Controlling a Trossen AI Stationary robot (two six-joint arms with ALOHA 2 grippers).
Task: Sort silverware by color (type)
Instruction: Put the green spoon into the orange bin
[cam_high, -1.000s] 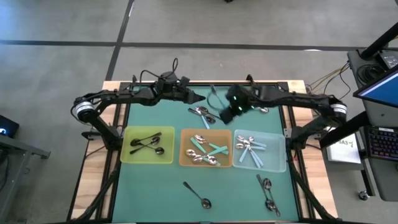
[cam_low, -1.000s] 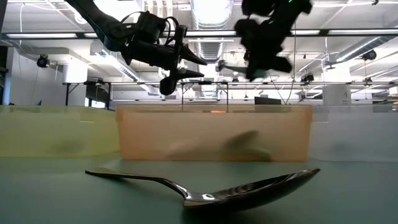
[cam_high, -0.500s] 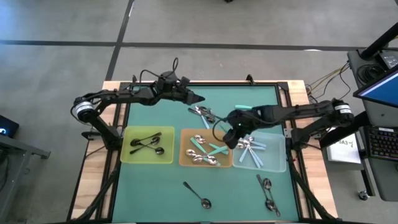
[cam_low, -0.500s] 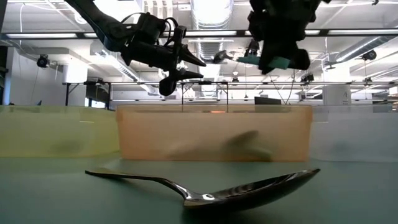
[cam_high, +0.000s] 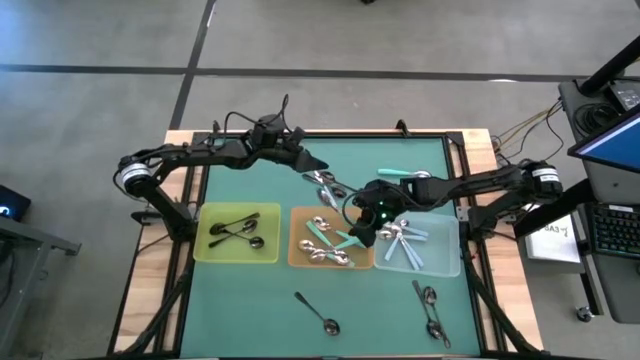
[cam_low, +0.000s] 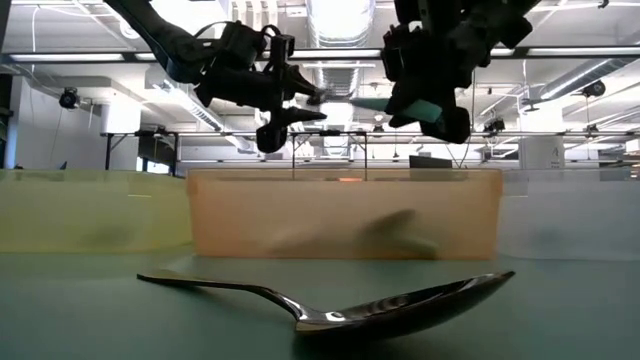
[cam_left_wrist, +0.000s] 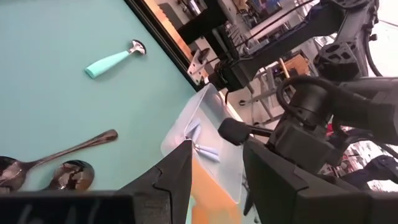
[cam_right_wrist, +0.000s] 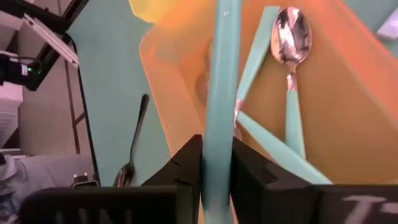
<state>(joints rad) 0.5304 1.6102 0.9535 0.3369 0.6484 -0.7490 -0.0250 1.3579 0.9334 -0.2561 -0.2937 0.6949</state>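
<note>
silverware: small spoons with shiny bowls, spread over a green table mat and three trays
held spoon: a teal-handled spoon sits clamped between the right gripper's fingers, its handle running out over the orange tray
right gripper: hangs above the orange tray's edge nearest the clear tray, fingers pinched on the teal handle; in the low view it is up above the tray wall
left gripper: held in the air over the far part of the mat, fingers spread with nothing between them; seen raised in the low view
yellow tray: holds black-handled spoons
orange tray contents: teal-handled spoons lying crossed
clear tray: holds pale blue-handled spoons
loose on mat, far side: a cluster of spoons near the left gripper, and one teal-handled spoon apart from them
loose on mat, near side: a single all-metal spoon, large in the low view; a few more spoons in front of the clear tray
</note>
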